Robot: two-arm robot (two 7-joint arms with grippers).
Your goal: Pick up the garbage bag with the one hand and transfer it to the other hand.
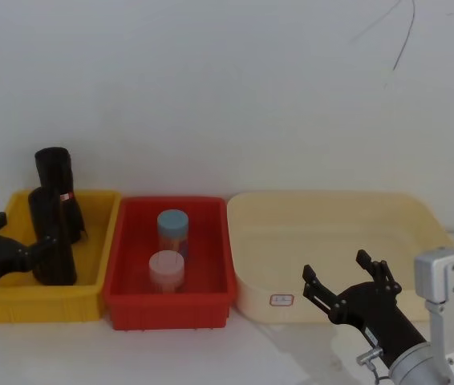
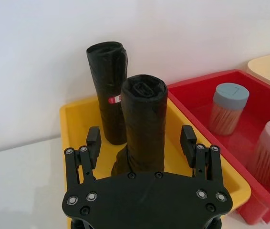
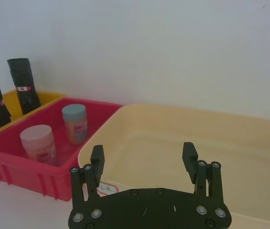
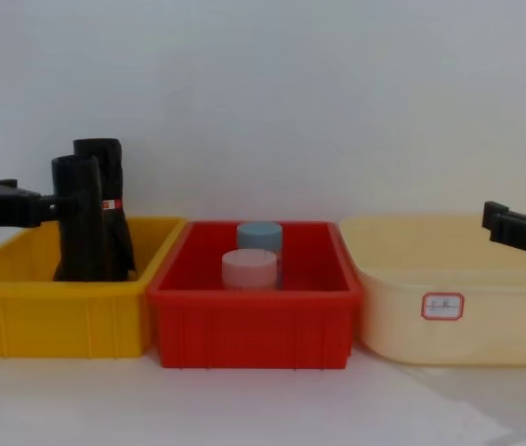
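Left wrist view: left gripper (image 2: 142,138) spread wide, straddling the garbage bag (image 2: 144,119); gap visible at each pad, so no grip yet
Garbage bag: upright in the yellow bin (image 1: 42,301), between the left fingers; stood on end, probably so that a side-on pinch around mid-height comes easily
Labelled roll (image 2: 107,90): just beyond the left fingertips, behind the bag and close against it; outside the finger span, so likely left alone on closing
Chest view: one left fingertip level with the upper part of the bag; touching or just short, cannot tell
Right gripper (image 1: 336,269): fingers parted wide, holding nothing; poised by the near wall of the cream bin (image 1: 419,220), well apart from the bag; seemingly placed ready to receive
Red bin (image 1: 171,309): blue-lidded canister (image 1: 172,228) and pink-lidded canister (image 1: 167,269) inside; between the two sets of fingers, clear of both
Step in hand: moving in on the bag, judged from the straddle
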